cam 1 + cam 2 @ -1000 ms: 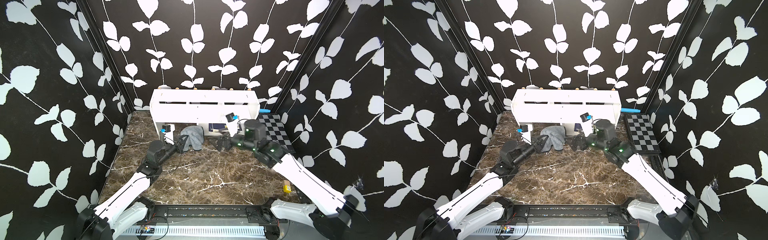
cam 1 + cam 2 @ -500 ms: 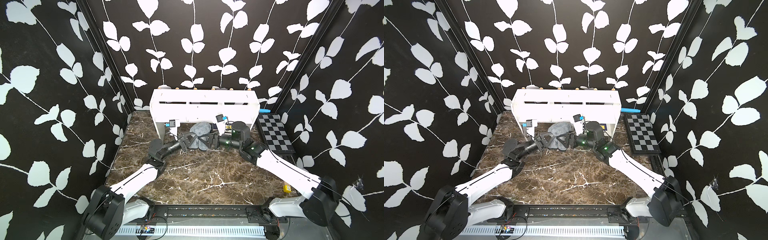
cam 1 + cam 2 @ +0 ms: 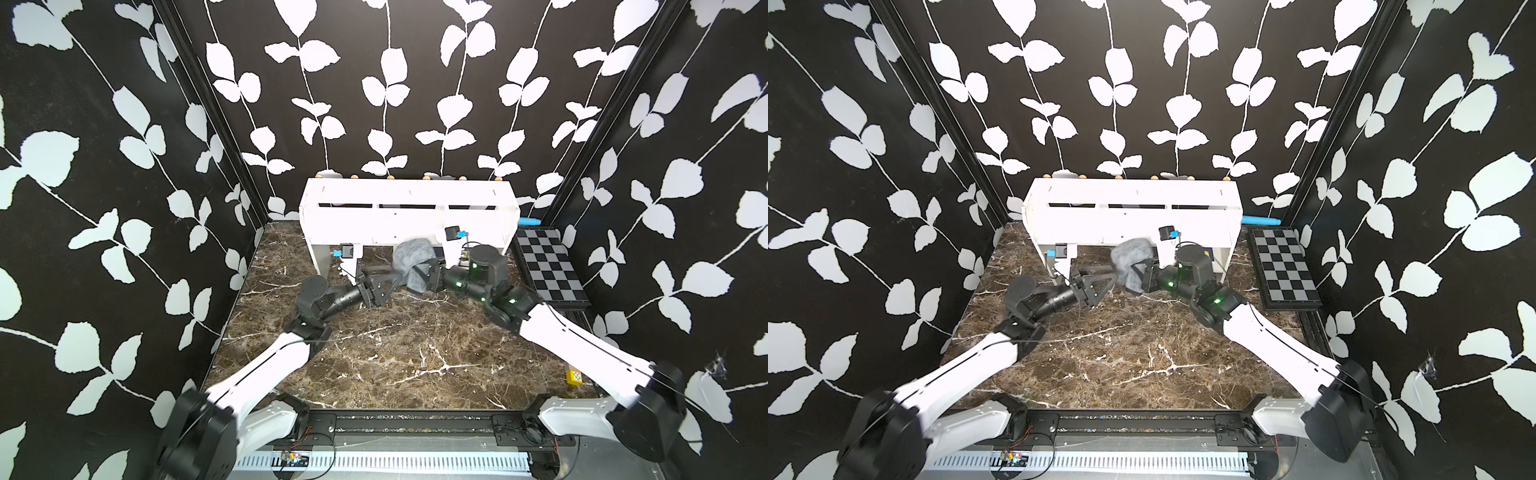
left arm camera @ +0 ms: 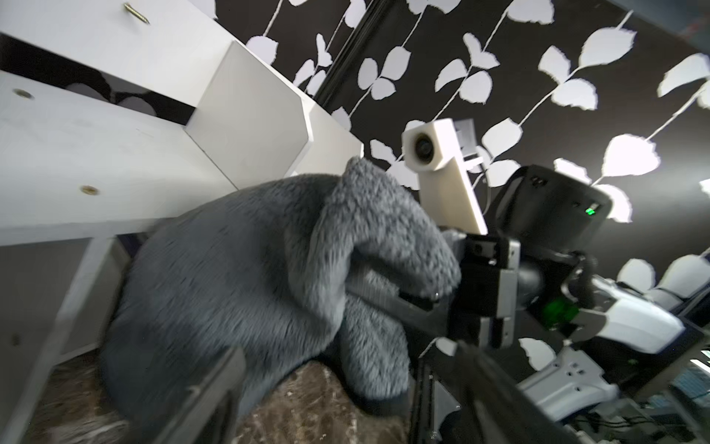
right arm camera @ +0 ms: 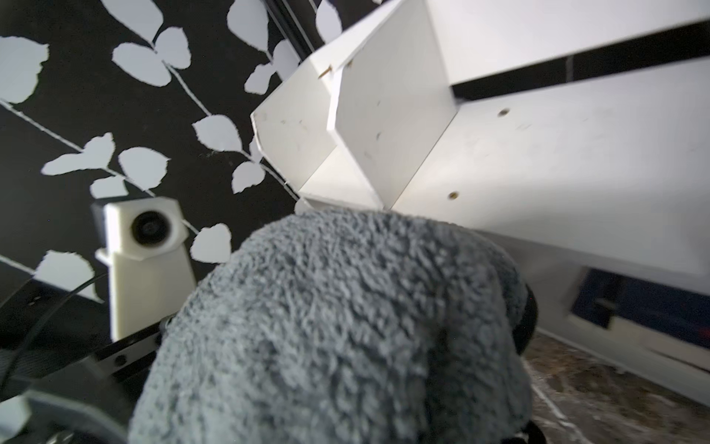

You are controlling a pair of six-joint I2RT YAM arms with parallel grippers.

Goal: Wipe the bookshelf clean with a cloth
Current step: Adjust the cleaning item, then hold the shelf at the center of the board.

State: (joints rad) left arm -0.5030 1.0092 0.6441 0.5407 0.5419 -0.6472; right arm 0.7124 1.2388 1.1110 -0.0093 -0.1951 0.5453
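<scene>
The right end effector squeezes the fluffy grey cloth by the white bookshelf. The left end effector is spread wide, empty.

Saw open passage over the bare tabletop; found the gap under the bookshelf partly blocked by the bunched cloth.

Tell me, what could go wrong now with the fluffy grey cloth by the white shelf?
The right gripper pinches only one fold of the bunched cloth; the rest sags loose, so it might slip out while wiping.
The left gripper stands open right beside the cloth, so a loose flap could snag on it.
The cloth is held up in the air in front of the bookshelf; a hard push there might shove the bookshelf backward.
</scene>
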